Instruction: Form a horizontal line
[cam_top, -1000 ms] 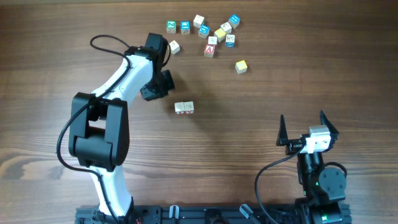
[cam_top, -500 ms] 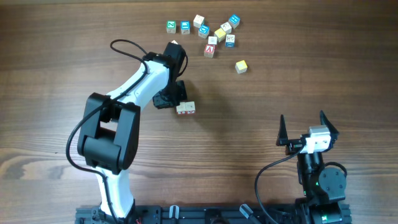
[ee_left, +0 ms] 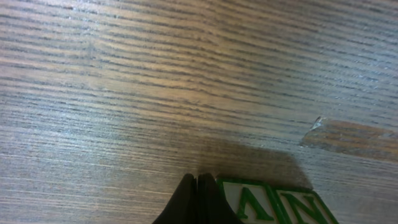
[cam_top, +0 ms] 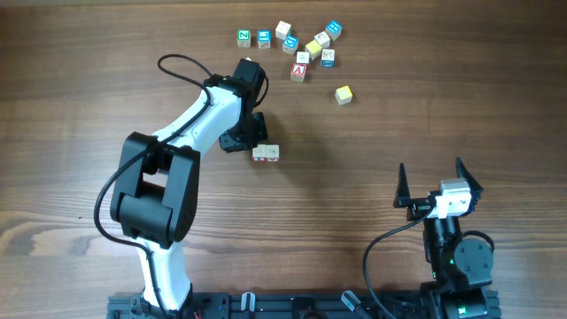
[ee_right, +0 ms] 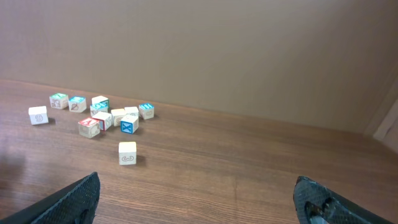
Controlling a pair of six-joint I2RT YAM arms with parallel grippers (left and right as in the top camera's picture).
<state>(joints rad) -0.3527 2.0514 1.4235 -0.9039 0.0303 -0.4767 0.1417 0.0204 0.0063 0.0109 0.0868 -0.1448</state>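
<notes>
From where I stand, the line is only two cream cubes (cam_top: 264, 153), touching side by side on the wooden table (cam_top: 399, 115). The left gripper (cam_top: 251, 146) is pinched shut on nothing, just beside the pair's left end. A yellow cube (cam_top: 344, 94) and a cluster of loose cubes (cam_top: 301, 49) lie beyond the pair. The right gripper (cam_top: 433, 184) is spread wide, well apart from it.

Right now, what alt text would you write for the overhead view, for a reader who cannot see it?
The left gripper, shut, sits beside the left end of two touching cubes in the centre. A loose cluster of letter cubes lies farther back, with a yellow cube apart from it. The right gripper hangs open at lower right.
</notes>
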